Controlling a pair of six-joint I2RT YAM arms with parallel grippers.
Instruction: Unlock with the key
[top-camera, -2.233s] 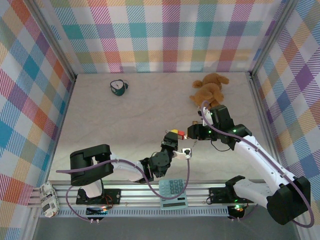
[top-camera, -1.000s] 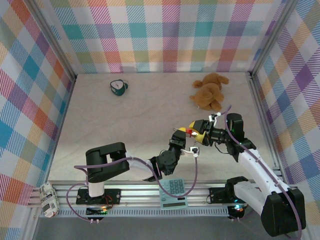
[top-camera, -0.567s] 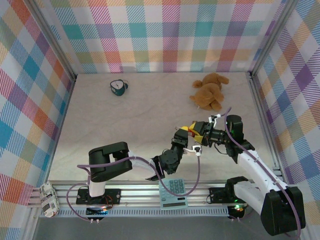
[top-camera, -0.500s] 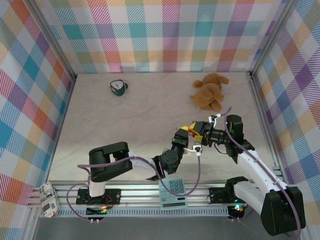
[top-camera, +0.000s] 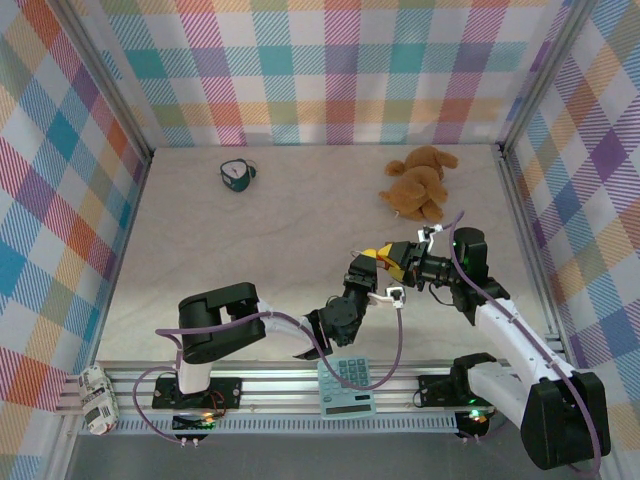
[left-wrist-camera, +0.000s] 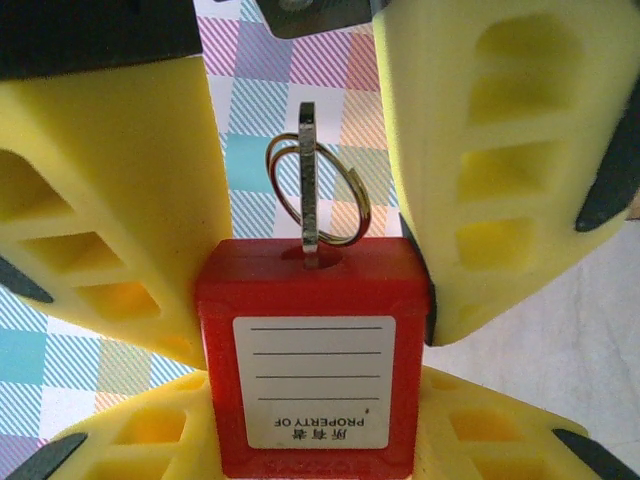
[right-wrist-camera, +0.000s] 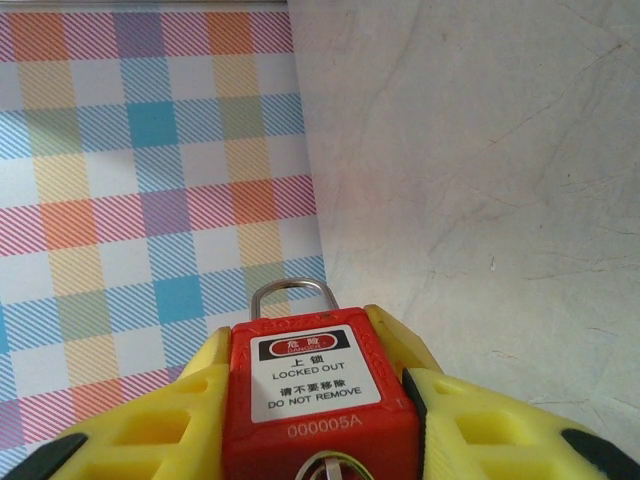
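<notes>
Both arms meet over the surface (top-camera: 250, 240), a bit right of ctr, w/ the lock (top-camera: 382, 263) held up off it btwn the two claws.

Left claw (left-wrist-camera: 315, 440) comes in from lower left & is pinching the red lock body. On its cam I see yellow pads either side of the lock's lower part, "PROPERTY OF" label facing me upside down. Key (left-wrist-camera: 307, 180) is seated in the keyhole, sticking straight out the far end, w/ the ring (left-wrist-camera: 365, 200) thru its head.

Right claw (right-wrist-camera: 318, 380) comes in from the right, facing the left one. On left cam its fingers (left-wrist-camera: 480, 150) stand either side of the key w/o touching it, gap on both sides. Lower down they meet the lock's top corners. On right cam the lock sits snug btwn them, no gap I can see. "LOCKED OUT" label is up, shackle (right-wrist-camera: 290, 284) is seated in the body & points away from cam, and a bit of ring shows at the near edge. So right claw = pinching the lock's key end, not the key.

Elsewhere: teddy (top-camera: 418, 185) back right, well apart. Teal thing (top-camera: 237, 174) back left. Calculator (top-camera: 347, 385) on the rail at the near edge, btwn the arm bases. Plaid walls (top-camera: 320, 70) on three sides.
</notes>
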